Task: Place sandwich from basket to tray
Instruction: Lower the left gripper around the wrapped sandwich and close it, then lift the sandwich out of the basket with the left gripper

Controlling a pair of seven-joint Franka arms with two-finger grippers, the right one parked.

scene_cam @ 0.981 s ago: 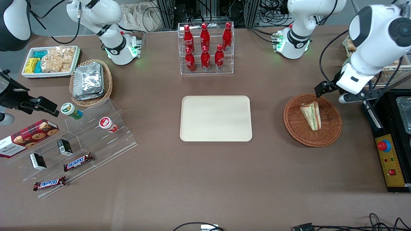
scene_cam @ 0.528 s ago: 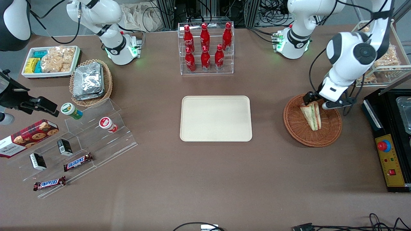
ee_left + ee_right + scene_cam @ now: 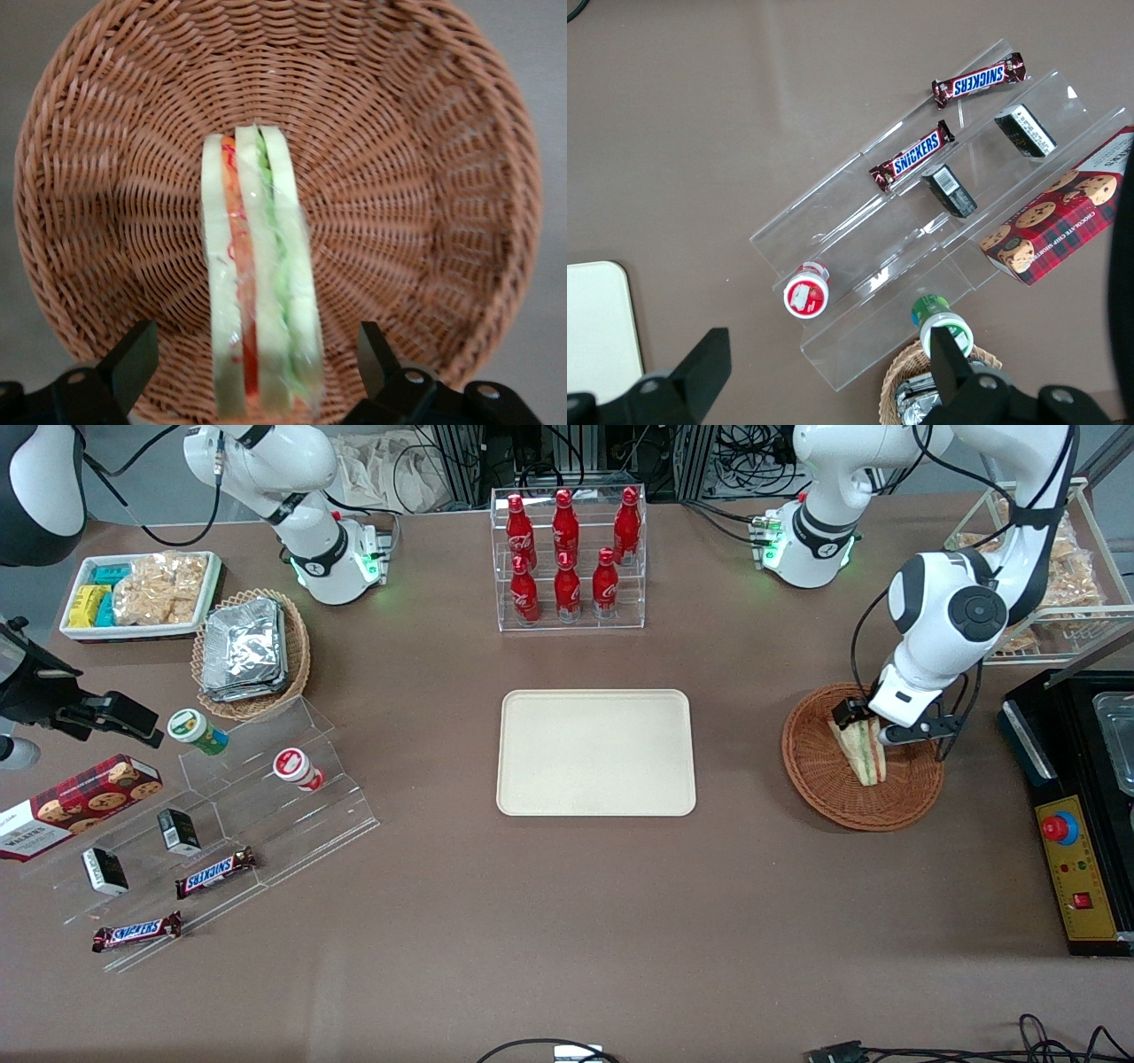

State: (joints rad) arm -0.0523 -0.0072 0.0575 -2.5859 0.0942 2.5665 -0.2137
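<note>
Wrist view puts us right over the sandwich [image 3: 257, 283], which stands on edge in the basket [image 3: 425, 177], with our tool [image 3: 257, 372] spread wide and a finger on either side, gripping nothing yet. A second ago our arm hung clear of the basket toward its end of the tabletop; it has since swung in and come down, so we judge closing comes next. Nearer the middle, the tray [image 3: 595, 752] waits bare, the path unobstructed. Farther off stand cola bottles [image 3: 567, 553].
</note>
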